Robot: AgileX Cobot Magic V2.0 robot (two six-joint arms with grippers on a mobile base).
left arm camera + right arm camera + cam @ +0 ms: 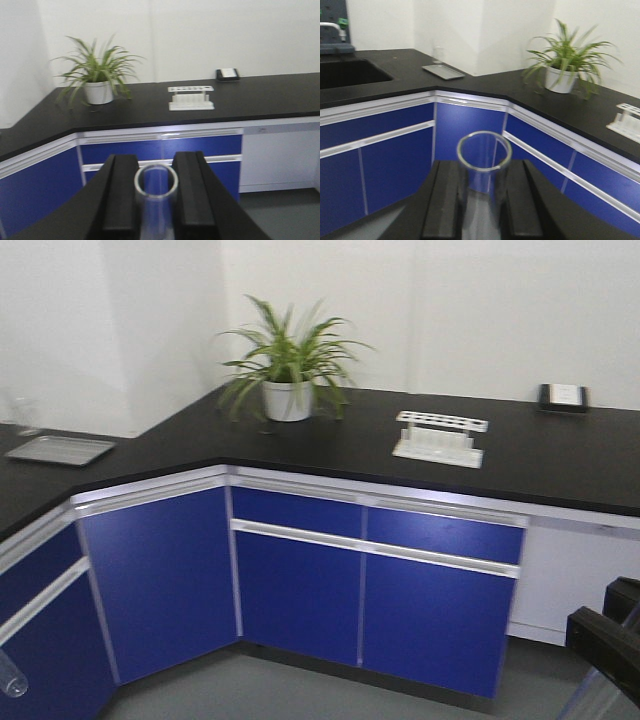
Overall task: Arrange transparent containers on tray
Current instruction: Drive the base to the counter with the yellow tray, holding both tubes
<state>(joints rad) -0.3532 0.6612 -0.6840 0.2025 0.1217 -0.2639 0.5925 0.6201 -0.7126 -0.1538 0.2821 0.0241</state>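
Each gripper is shut on one transparent container, a clear glass tube with a round open rim. In the left wrist view the tube (156, 216) stands between the black fingers of my left gripper (156, 172), its rim facing the camera. In the right wrist view a second tube (483, 200) is clamped the same way in my right gripper (484, 165), its rim reaching past the fingertips. The front view shows only a clear tube end (10, 676) at the bottom left and part of the right arm (608, 638). The tray is out of view.
An L-shaped black counter (330, 445) on blue cabinets (300, 580) carries a potted plant (288, 370), a white rack (440, 437), a small black device (564, 397) and a flat grey metal pan (60, 449). A sink (350, 72) lies at the counter's far left end. Grey floor (300, 690) lies in front.
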